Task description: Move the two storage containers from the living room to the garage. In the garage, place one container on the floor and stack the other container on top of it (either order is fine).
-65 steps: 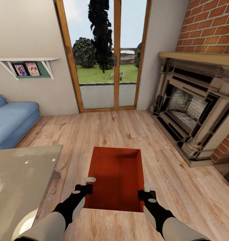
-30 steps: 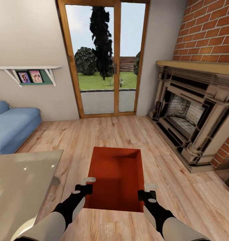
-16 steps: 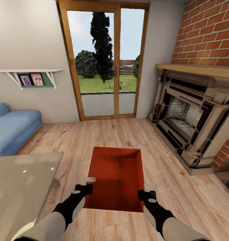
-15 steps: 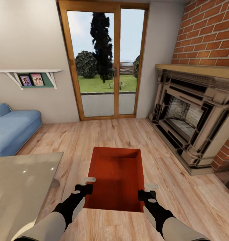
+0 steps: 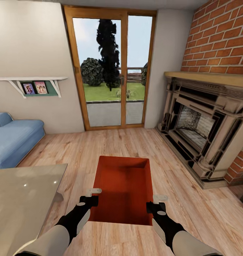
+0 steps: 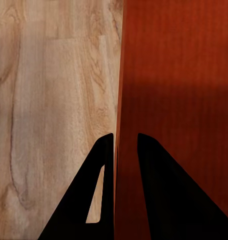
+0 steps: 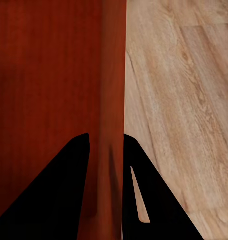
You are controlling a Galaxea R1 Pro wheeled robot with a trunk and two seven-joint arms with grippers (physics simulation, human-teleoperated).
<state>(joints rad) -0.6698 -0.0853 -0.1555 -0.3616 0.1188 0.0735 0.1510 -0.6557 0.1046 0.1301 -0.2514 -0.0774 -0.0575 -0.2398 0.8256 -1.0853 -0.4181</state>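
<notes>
One orange-red open-top storage container (image 5: 123, 186) hangs low over the living room's wood-plank floor (image 5: 100, 145), straight ahead of me; the other container is out of view. My left gripper (image 5: 94, 196) is shut on its left wall near the near corner. The left wrist view has the two dark fingers (image 6: 104, 155) of the left gripper (image 6: 125, 137) pinching that wall (image 6: 119, 90). My right gripper (image 5: 157, 201) is shut on the right wall. In the right wrist view the right gripper (image 7: 105, 136) clamps that wall (image 7: 114, 75) the same way.
A glass-topped table (image 5: 22, 199) stands close at my left, with a blue sofa (image 5: 11, 138) behind it. The brick fireplace (image 5: 206, 124) runs along the right. Wood-framed glass doors (image 5: 114, 71) are ahead, and a wall shelf (image 5: 32, 80) hangs at the left.
The whole view has shifted: doors, sofa and fireplace sit lower and look farther off, so the camera has moved. The container and both grippers keep their places in the picture.
</notes>
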